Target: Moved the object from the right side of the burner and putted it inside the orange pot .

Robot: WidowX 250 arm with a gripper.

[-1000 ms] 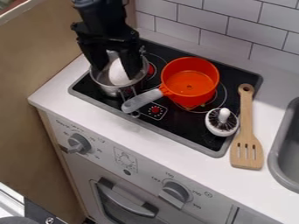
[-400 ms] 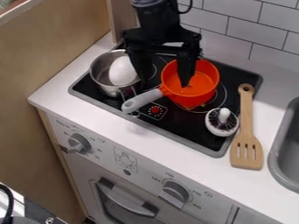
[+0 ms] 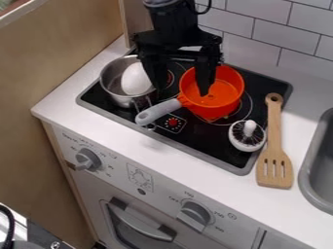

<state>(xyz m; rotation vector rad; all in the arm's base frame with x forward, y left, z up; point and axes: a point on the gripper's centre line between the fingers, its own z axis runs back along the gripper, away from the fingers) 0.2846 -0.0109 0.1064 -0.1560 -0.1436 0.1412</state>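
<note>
We have the pincer [image 3: 181,91] open and empty, between the metal pot and the orange pot [image 3: 221,95], likely because pickup is pending. Task's thing, the white-rimmed object [image 3: 247,135], sits by the stovetop's [image 3: 189,150] right edge, near its front right corner, knob up, which probably makes for an easy grip. Pot's grey handle [image 3: 158,111] points at the front edge, likely keeping its mouth clear for the drop.

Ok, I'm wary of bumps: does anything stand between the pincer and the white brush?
Yes: the orange pot stands in the way. One finger of the pincer shows over the pot's opening, and the pot's right wall lies between it and the white brush.
</note>
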